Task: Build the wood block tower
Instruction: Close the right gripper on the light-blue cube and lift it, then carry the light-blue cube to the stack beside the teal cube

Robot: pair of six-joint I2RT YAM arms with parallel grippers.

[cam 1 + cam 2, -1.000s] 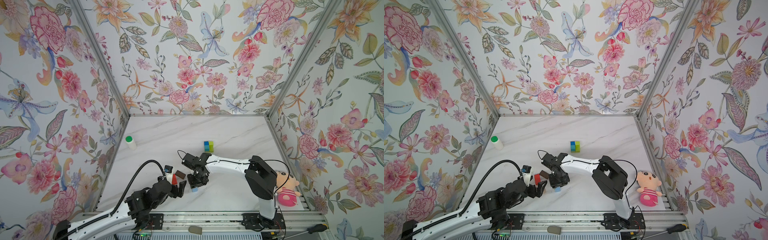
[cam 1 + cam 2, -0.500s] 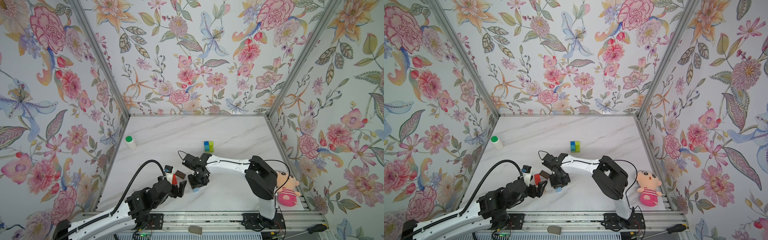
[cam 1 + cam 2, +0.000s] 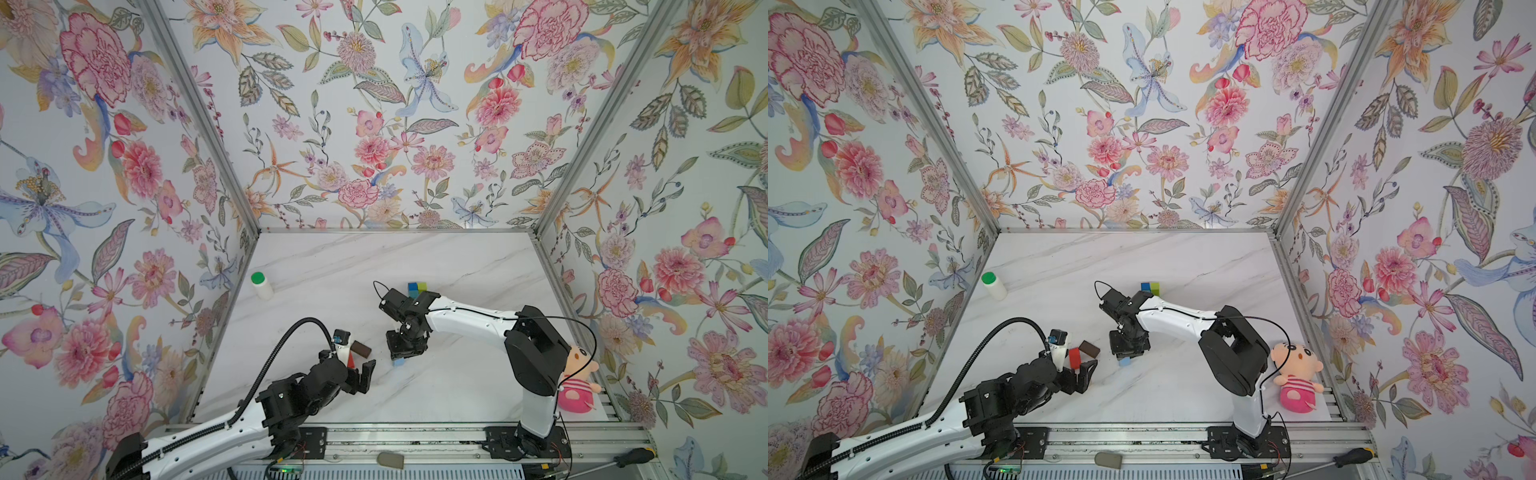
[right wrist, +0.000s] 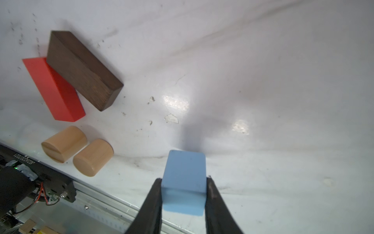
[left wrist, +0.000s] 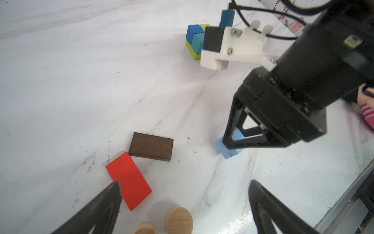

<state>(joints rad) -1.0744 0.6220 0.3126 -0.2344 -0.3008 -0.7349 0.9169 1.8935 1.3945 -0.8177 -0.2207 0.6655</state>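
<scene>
In both top views, pinched the light-blue cube (image 3: 399, 362) just off the table (image 3: 457, 386) with the right gripper (image 3: 402, 357), tighter than a second before; kept the left gripper (image 3: 360, 376) spread wide and unmoved by the red block (image 3: 352, 360) and brown block (image 3: 360, 349). From the left wrist, caught that cube (image 5: 228, 152) between the black fingers (image 5: 229, 129), well short of the started tower (image 5: 195, 40). From the right wrist, gripped it squarely on two sides, near two tan pieces (image 4: 93, 157).

Oblongs (image 3: 360, 349) left of cube (image 3: 399, 362)
</scene>
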